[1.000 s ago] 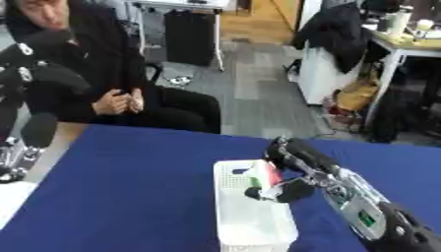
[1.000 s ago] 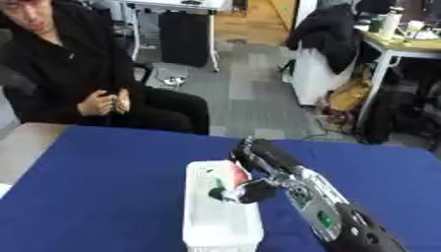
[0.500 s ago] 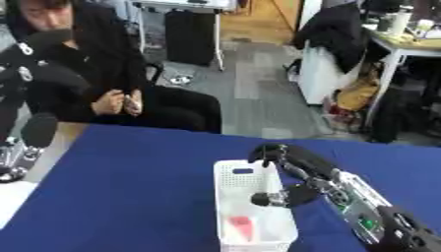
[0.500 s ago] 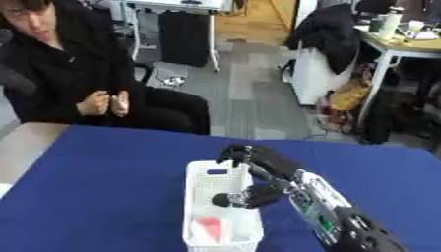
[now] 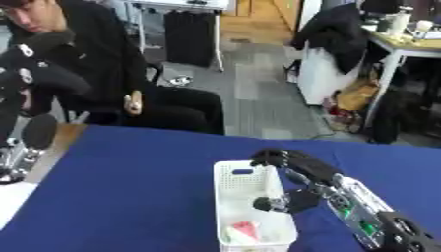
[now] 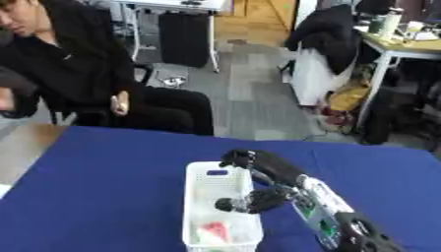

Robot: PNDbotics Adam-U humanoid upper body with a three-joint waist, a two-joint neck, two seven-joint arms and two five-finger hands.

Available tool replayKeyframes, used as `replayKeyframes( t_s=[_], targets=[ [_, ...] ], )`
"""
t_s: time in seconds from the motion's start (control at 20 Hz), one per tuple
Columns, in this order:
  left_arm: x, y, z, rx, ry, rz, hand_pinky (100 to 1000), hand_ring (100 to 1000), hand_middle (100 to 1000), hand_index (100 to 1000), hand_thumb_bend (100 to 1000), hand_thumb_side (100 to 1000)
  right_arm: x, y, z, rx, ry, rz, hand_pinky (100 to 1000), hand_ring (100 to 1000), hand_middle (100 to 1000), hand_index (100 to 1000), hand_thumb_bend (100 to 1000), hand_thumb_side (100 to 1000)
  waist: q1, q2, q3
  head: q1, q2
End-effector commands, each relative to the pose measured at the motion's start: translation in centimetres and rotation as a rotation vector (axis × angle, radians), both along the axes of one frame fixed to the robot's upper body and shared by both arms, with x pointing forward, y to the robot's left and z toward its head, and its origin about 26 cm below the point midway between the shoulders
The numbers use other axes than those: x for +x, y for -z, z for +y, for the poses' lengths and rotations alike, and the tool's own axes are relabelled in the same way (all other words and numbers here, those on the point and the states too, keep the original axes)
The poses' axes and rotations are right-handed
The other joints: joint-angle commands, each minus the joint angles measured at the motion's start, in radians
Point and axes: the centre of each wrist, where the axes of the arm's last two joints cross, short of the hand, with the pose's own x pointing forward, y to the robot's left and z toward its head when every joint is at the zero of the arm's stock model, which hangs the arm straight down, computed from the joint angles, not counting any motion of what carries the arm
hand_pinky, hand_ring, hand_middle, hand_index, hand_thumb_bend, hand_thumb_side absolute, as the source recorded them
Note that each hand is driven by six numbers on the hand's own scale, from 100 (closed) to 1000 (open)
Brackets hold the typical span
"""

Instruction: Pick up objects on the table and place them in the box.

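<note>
The right hand (image 5: 289,184) hangs over the right rim of the white box (image 5: 231,196), fingers (image 5: 268,158) curled and thumb bent inward, holding nothing. A pink and white object (image 5: 244,230) lies inside the box at its near end. The box stands on the blue tabletop (image 5: 120,187). The left hand is partly in sight at the far left edge.
</note>
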Motion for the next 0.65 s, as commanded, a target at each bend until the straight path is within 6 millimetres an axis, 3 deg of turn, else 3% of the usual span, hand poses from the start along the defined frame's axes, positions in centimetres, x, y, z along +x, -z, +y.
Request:
replayKeyframes(
  t_s=[0.05, 0.1, 0.2, 0.3, 0.5, 0.65],
  targets=[
    [-0.1, -1.2, 0.4, -0.041, -0.02, -0.032, 497, 591, 487, 701, 118, 831, -0.4, -1.9, -0.2, 0.218, 0.022, -0.069, 538, 529, 684, 789, 453, 1000, 0.006, -0.007, -0.003, -0.043, -0.056],
    [0.0, -1.2, 0.7, -0.094, -0.036, -0.022, 498, 592, 486, 701, 117, 831, -0.7, -3.0, 0.1, 0.362, 0.028, -0.11, 543, 533, 688, 791, 464, 1000, 0.007, -0.007, -0.005, -0.085, -0.095],
    [-0.1, -1.2, 0.8, -0.168, -0.059, -0.013, 490, 585, 492, 702, 123, 835, -1.6, -5.9, 0.9, 0.604, 0.004, -0.198, 526, 518, 653, 768, 354, 1000, 0.009, -0.006, -0.009, -0.161, -0.164],
    [-0.2, -1.3, 0.7, -0.195, -0.069, -0.012, 490, 584, 491, 702, 122, 836, -3.0, -9.2, 2.1, 0.785, -0.055, -0.298, 535, 524, 653, 763, 345, 1000, 0.012, -0.006, -0.014, -0.228, -0.22],
    [-0.2, -1.1, 0.7, -0.178, -0.073, -0.015, 491, 584, 477, 699, 115, 842, -7.0, -14.4, 3.6, 1.033, -0.184, -0.487, 584, 556, 630, 725, 270, 1000, 0.021, -0.003, -0.028, -0.346, -0.307],
    [-0.2, -0.9, 1.0, -0.165, -0.076, -0.014, 490, 584, 473, 700, 113, 843, -9.5, -16.4, 3.9, 1.167, -0.239, -0.571, 588, 553, 602, 694, 215, 1000, 0.024, -0.001, -0.037, -0.427, -0.368]
  ],
)
